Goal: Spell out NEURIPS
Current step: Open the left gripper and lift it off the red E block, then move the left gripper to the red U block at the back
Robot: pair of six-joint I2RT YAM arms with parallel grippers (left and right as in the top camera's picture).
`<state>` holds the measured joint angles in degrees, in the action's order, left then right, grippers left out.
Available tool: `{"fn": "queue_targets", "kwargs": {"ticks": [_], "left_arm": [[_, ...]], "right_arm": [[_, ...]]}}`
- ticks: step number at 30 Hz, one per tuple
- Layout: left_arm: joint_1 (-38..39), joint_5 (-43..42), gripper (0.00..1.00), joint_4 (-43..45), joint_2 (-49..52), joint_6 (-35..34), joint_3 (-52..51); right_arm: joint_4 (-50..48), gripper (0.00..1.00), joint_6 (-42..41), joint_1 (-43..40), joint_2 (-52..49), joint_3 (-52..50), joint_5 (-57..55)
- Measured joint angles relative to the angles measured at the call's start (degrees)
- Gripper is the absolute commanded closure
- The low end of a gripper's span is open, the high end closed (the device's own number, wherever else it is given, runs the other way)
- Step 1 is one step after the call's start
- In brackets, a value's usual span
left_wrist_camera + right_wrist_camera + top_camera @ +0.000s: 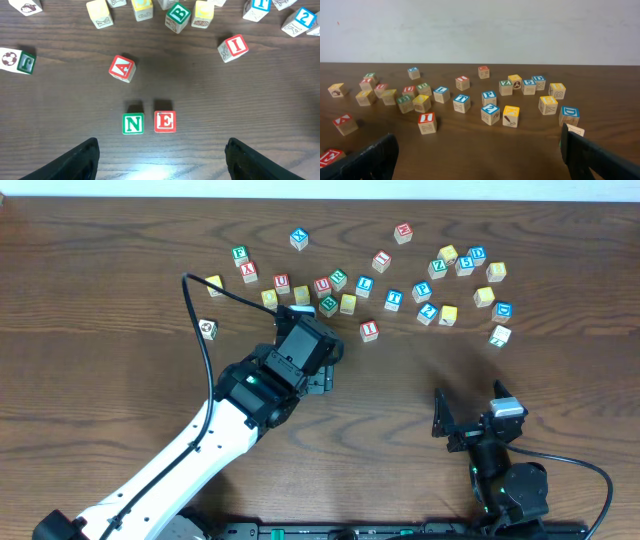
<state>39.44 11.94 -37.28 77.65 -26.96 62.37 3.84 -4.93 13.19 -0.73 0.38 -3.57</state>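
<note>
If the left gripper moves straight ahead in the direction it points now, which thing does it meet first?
Probably the red E cube, with the green N cube close beside it; depth is unclear.

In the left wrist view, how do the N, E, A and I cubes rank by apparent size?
1. I cube and A cube, nearly alike, sides showing.
2. N cube and E cube, alike, tops only.

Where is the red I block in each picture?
Overhead: red I block sits near the middle, just below the block cluster.
Left wrist: upper right.
Right wrist: lower left of middle.
Shared landmark: blue 2 block, to its right in every view.
</note>
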Motion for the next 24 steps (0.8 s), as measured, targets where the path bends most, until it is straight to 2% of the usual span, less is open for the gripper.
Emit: {"fn": "queue_targets", "kwargs": {"ticks": [7, 13, 19, 24], "left_arm": [[-7.48, -4.52, 0.2, -3.58, 4.74, 0.04, 4.66], [-14.08, -10.93, 0.2, -6.14, 15.76, 1.33, 14.91], [-16.02, -13.6, 0.19, -10.43, 26.99, 1.57, 26.51], [-17.77, -15.43, 0.15, -16.72, 37.2, 2.03, 40.04]], "right_arm": [[0.0, 0.01, 0.0, 0.0, -0.02, 0.0, 0.0], [0.02, 0.01, 0.0, 0.0, -0.02, 0.0, 0.0], [0.0, 0.01, 0.0, 0.0, -0.02, 0.0, 0.0], [-0.02, 0.01, 0.0, 0.0, -0.07, 0.0, 0.0]]}}
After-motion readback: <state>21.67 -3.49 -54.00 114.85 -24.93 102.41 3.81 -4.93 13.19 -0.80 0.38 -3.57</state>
